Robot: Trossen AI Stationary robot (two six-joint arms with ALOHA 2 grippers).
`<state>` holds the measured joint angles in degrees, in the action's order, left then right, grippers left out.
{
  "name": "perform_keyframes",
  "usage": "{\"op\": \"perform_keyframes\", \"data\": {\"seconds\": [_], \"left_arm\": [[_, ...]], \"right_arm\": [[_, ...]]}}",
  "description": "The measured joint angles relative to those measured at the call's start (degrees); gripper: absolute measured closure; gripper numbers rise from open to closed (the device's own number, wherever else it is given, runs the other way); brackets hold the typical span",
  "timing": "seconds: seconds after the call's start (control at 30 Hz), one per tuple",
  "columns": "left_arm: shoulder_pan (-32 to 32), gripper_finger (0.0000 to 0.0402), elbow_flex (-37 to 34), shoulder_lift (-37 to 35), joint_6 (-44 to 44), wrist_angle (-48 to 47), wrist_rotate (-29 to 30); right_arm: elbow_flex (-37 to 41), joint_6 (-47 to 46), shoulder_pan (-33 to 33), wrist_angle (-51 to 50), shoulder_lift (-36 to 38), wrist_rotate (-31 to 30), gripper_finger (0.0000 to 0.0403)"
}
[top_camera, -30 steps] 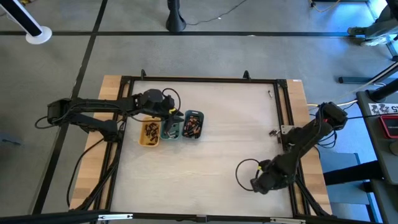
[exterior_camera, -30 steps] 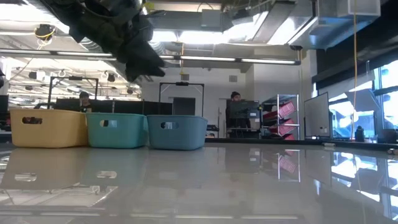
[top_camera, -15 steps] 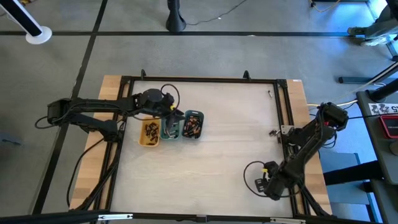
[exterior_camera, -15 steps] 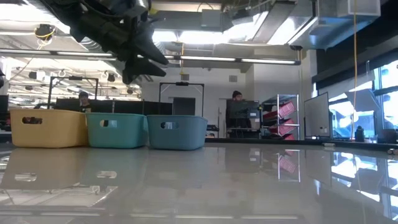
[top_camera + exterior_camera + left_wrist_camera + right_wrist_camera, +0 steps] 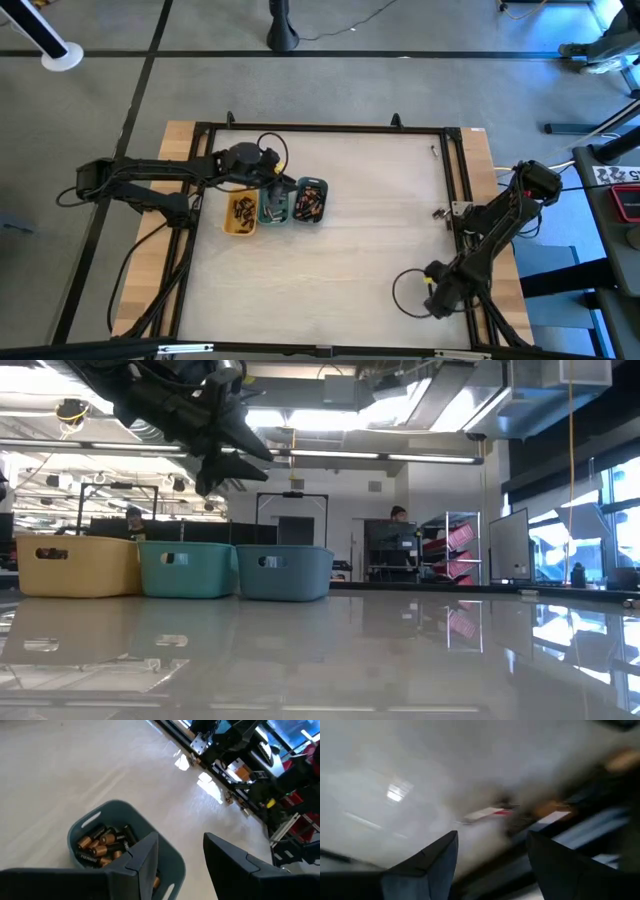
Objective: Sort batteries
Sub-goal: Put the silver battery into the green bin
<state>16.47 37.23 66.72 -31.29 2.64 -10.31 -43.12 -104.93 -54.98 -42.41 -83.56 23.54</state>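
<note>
High view: three small trays are seen side by side on the left half of the tabletop (image 5: pixel 340 260) — a yellow tray (image 5: pixel 239 213), a green tray (image 5: pixel 274 208) and a grey-blue tray (image 5: pixel 310 201). Batteries (image 5: pixel 241 209) are seen in the yellow tray and more in the grey-blue one; the contents of the green tray are largely hidden by the arm. The left end effector (image 5: pixel 281 186) is positioned above the far rims of the green and grey-blue trays.

In the left wrist view, the fingers (image 5: pixel 142 857) are seen parted to a moderate gap with nothing between them, and copper-topped batteries (image 5: pixel 97 844) lie in a heap in the grey-blue tray (image 5: pixel 172 865) directly below. In the low view, the same end effector (image 5: pixel 222 445) is held well above the tray rims.

The right end effector (image 5: pixel 432 290) is moving near the near right edge of the tabletop, well apart from the trays; its jaws stand apart and empty in the right wrist view.

Risks judged from this position:
- The batteries are heaped and touching, so two may be pinched together, or one may roll aside as the fingers close.
- One finger sits over the tray rim — a straight descent could strike the wall and shift or tip the light tray against its neighbour.
</note>
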Motion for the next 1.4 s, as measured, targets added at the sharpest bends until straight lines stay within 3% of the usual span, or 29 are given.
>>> {"op": "perform_keyframes", "data": {"seconds": [0.13, 0.37, 0.9, 1.2, 1.4], "left_arm": [[0.04, 0.0254, 0.00, 0.02, 0.00, 0.16, 0.07], [0.07, 0.0254, 0.00, 0.02, -0.02, -0.03, 1.57], [0.07, 0.0254, 0.00, 0.02, 2.05, -0.03, 2.69], [0.07, 0.0254, 0.00, 0.02, 4.09, -0.17, 3.74], [0.07, 0.0254, 0.00, 0.02, 3.63, -0.21, 3.76]], "right_arm": [[0.01, 8.58, 0.54, -2.05, 0.26, 4.31, 0.0166], [-0.01, 15.42, 1.44, -1.15, 0.42, 4.94, 0.0166], [-0.06, 35.51, 1.33, -1.09, 0.42, -0.31, 0.0166], [-0.06, 50.57, 1.35, -0.60, 0.42, -8.82, 0.0166], [-0.10, 61.39, 1.33, -0.46, 0.42, -7.34, 0.0166]]}}
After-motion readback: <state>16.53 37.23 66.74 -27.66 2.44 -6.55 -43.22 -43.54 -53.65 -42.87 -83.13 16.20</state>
